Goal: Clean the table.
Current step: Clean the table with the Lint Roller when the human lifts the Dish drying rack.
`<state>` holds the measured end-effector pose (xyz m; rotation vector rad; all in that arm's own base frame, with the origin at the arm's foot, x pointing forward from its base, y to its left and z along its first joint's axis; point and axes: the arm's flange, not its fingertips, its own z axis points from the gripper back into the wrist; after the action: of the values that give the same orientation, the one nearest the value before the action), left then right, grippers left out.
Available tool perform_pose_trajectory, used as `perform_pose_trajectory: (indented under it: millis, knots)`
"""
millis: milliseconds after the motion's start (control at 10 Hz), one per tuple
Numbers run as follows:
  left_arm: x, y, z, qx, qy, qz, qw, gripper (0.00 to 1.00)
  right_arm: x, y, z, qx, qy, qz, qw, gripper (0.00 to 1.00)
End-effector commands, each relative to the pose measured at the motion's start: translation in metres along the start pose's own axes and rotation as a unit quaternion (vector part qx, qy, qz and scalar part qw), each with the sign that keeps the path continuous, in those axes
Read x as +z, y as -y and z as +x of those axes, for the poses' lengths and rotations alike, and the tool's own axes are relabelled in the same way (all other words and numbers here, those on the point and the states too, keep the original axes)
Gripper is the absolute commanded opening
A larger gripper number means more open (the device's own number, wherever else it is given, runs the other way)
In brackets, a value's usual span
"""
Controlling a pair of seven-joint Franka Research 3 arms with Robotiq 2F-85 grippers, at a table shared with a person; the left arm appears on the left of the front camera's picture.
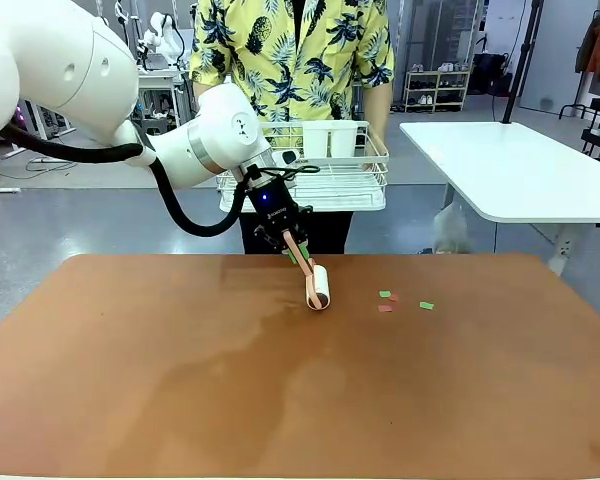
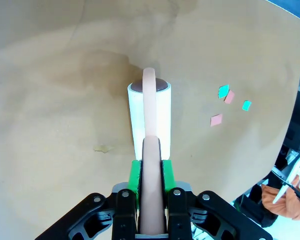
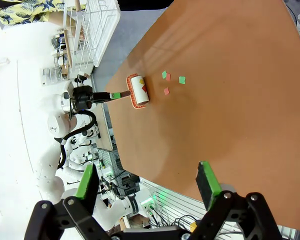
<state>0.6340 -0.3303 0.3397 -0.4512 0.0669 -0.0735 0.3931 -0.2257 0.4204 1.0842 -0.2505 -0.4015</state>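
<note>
1. clamping the peach-coloured handle of a lint roller [image 1: 318, 287] between its green pads, the left gripper [image 1: 292, 243] is reaching down at a slant over the far middle of the table [image 1: 180, 380].
2. in the left wrist view the left gripper [image 2: 151, 172] is squeezing the handle from both sides, and the handle is running straight ahead and arching over the end of the lint roller [image 2: 162, 115].
3. the white roll is resting on the table [image 2: 50, 75], whose reddish-brown top is showing darker, uneven patches around and beside it.
4. small paper scraps [image 1: 385, 294], green and pink, are lying loose on the table just to the robot's right of the roller, near it but not touching it; the left wrist view is showing four paper scraps [image 2: 216, 119] in a small cluster.
5. the right gripper [image 3: 147, 182] is hanging with its fingers [image 3: 207, 182] spread wide and nothing between them, looking across the table [image 3: 240, 110] at the lint roller [image 3: 138, 90] and the paper scraps [image 3: 182, 79], well apart from both.
6. the table is spreading across the whole foreground of the front view; at its far side a person [image 1: 290, 50] in a yellow patterned shirt is standing behind a white wire rack [image 1: 310, 190] that is holding a white container [image 1: 330, 140], and a plain white table [image 1: 510, 170] is standing farther to the right.
</note>
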Motion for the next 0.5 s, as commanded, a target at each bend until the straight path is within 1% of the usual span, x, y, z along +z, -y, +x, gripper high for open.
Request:
perform_pose_trajectory:
  millis: [0,100,200,300,400]
  knots:
    - [-0.011,0.011,0.013,-0.010,-0.008,-0.012,1.000,0.21,0.002,-0.003,-0.001,0.001,0.002,0.002,1.000,1.00]
    - [-0.025,0.024,0.026,-0.011,-0.016,-0.024,1.000,0.21,0.002,-0.003,-0.001,0.001,0.002,0.002,1.000,1.00]
    - [-0.042,0.042,0.037,0.014,-0.032,-0.012,0.999,0.21,0.002,-0.003,-0.001,0.001,0.002,0.002,1.000,1.00]
    - [-0.055,0.064,0.042,-0.011,-0.045,-0.015,0.999,0.21,0.002,-0.003,-0.001,0.001,0.002,0.002,1.000,1.00]
    - [-0.065,0.088,0.050,-0.023,-0.048,-0.025,0.998,0.21,0.002,-0.003,-0.001,0.001,0.002,0.002,1.000,1.00]
